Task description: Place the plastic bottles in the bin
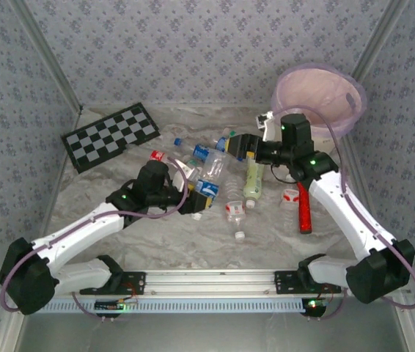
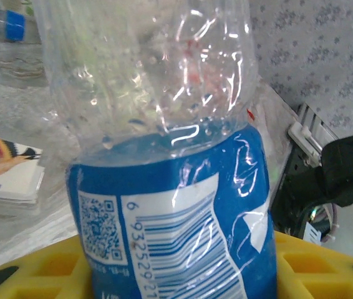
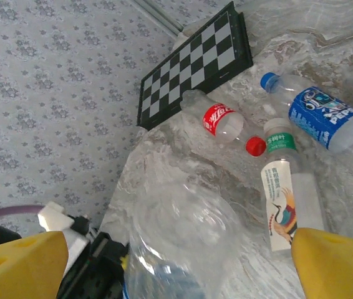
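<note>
Left pincer [image 1: 196, 198]: clamped on the blue-label bottle [image 2: 176, 237], low on its label, with a yellow pad on either side.
Right pincer [image 3: 179, 243]: open, yellow fingers spread wide. The held bottle's clear upper half is still beyond the fingertips; it touches neither pad.
Held bottle: thin clear plastic, dented and crinkled, with droplets inside. Its glossy blue wrap carries a white barcode and a square code.
Other bottles: lying loose mid-desk, between the two arms. A red-label bottle [image 3: 220, 121] with a red cap lies just beside the checkerboard [image 3: 195, 62]. Next to it is a pale-green bottle [image 3: 285, 199] with a green neck band and a bird picture. A blue-capped bottle [image 3: 323, 118] with a dark blue label lies beyond.
Bin [image 1: 325, 88]: round, cream-white, lined with a filmy pink bag. It stands at the far right corner behind the right arm, well apart from the held bottle.
Desk [image 1: 193, 235]: smooth, with grey-white marble veining.
Red cylinder [image 1: 304, 209]: solid and opaque, lying beside the right arm.
</note>
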{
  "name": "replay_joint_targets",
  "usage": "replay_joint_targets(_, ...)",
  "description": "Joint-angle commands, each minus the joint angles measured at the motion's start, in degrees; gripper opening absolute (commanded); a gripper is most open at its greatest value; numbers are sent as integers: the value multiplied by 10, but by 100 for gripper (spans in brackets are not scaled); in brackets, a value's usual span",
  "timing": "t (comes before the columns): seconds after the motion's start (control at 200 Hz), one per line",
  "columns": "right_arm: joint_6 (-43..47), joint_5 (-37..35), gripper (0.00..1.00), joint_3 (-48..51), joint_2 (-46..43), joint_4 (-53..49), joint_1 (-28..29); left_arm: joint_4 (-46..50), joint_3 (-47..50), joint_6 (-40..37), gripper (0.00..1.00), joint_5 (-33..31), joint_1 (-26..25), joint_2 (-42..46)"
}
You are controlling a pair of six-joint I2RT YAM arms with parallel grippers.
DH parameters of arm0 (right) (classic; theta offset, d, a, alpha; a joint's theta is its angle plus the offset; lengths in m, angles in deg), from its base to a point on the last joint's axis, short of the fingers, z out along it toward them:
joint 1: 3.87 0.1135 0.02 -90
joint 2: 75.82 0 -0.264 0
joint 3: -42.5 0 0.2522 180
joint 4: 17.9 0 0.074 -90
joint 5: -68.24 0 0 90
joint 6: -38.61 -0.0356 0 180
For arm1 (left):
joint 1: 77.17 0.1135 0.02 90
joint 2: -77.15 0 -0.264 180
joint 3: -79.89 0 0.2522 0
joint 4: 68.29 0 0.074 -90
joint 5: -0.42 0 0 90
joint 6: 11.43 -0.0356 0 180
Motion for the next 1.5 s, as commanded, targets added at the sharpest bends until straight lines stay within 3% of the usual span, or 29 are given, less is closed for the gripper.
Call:
replay_joint_targets(0.0,-14,-27,89,-28,7,9,13,-39,-33,-21,43,13,-4,-7)
replay_joint_targets(0.1,-5,-45,81,-30,23,-27,28,-49,-36,-19,42,-3,-4,-17)
replay_joint_targets(0.35,-54,-29,81,30,26,25,38,-88,-36,-3,42,-20,-17,-38)
replay_joint_targets(0.49,-53,-29,65,33,24,26,38,-92,-42,-2,42,-26,-22,-55)
replay_joint_targets(0.585,-58,-29,63,43,17,29,38,-108,-39,7,41,-32,-25,-65)
replay_joint_targets(0.655,-58,-29,63,45,18,27,38,-116,-41,10,41,-30,-30,-68)
replay_joint_targets(0.74,-57,-24,79,37,29,21,38,-117,-47,4,41,-30,-35,-70)
replay_joint_targets(0.805,-55,-22,81,32,36,19,38,-111,-54,-1,41,-29,-36,-74)
replay_joint_targets(0.915,-51,-33,61,33,29,18,39,-112,-52,0,41,-32,-37,-79)
replay_joint_targets(0.984,-50,-45,56,34,19,15,36,-114,-48,8,42,-31,-38,-80)
replay_joint_targets(1.054,-39,-57,54,21,9,-4,29,-116,-47,11,50,-33,-41,-78)
replay_joint_targets(1.199,46,-115,51,-81,-19,-104,-1,-96,-56,12,85,-48,-41,-68)
replay_joint_targets(1.254,83,-155,51,-132,-32,-146,-20,-88,-54,13,93,-59,-41,-57)
replay_joint_targets(1.369,131,-254,50,-216,-60,-194,-62,-62,-46,23,99,-98,-41,-26)
replay_joint_targets(1.494,194,-362,41,-266,-84,-167,-119,-31,-27,31,99,-155,-40,8)
